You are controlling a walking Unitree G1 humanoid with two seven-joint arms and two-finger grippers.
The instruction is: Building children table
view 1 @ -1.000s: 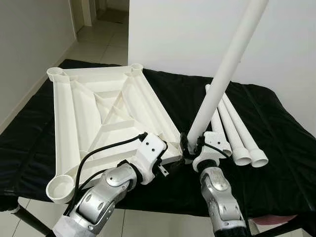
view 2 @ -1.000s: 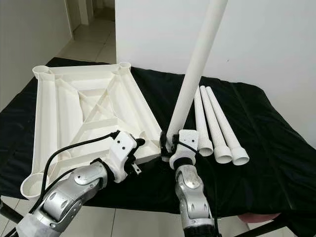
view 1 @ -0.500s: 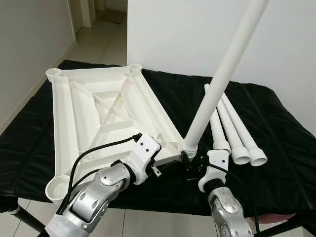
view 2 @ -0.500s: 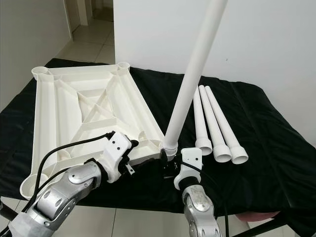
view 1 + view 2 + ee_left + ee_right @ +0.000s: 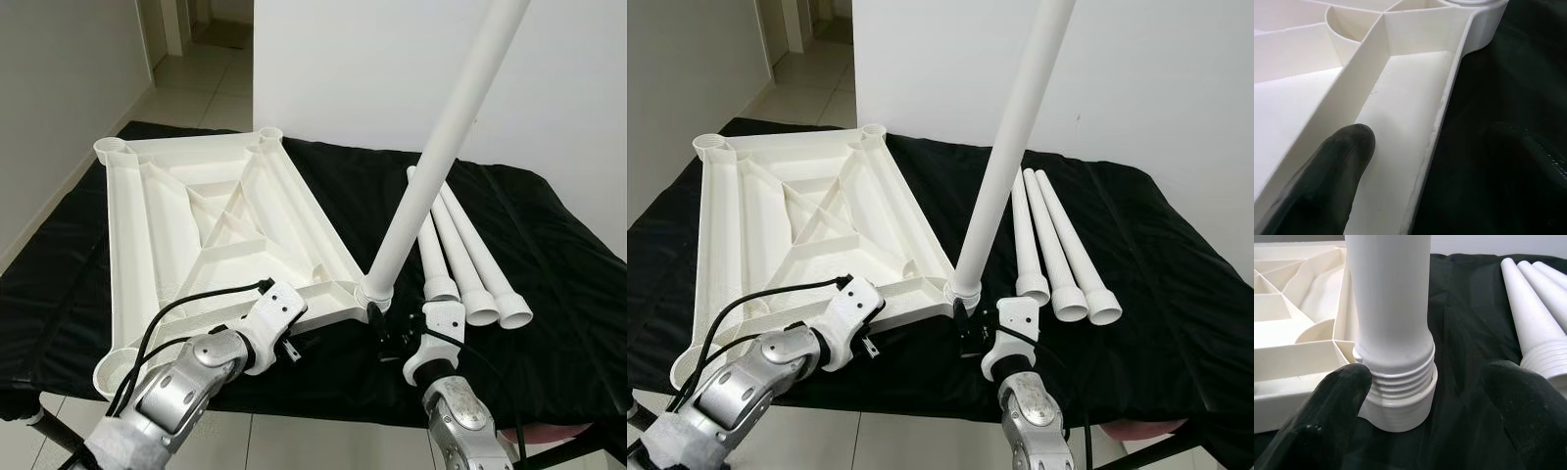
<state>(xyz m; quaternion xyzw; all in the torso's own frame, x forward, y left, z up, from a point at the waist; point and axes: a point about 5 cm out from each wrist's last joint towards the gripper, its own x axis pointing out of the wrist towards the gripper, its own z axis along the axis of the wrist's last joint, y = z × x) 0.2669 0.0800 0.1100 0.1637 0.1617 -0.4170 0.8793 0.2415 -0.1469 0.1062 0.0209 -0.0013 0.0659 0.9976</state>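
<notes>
A table leg (image 5: 441, 157) stands half-threaded in the upturned tabletop's (image 5: 196, 225) corner socket; right fingers (image 5: 1342, 396) spread, released, left fingers (image 5: 1327, 176) straddling the rim unclamped. Unsupported, it may topple.

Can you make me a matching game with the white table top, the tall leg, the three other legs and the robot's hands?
Things:
1. tall leg
2. three spare legs
3. table top
4. left hand

Where or how:
A. lying side by side on the black cloth
B. standing in a corner socket of the table top
C. one finger inside the rim, the other outside
D. lying upside down, ribs facing up

Pairs: 1-B, 2-A, 3-D, 4-C
</notes>
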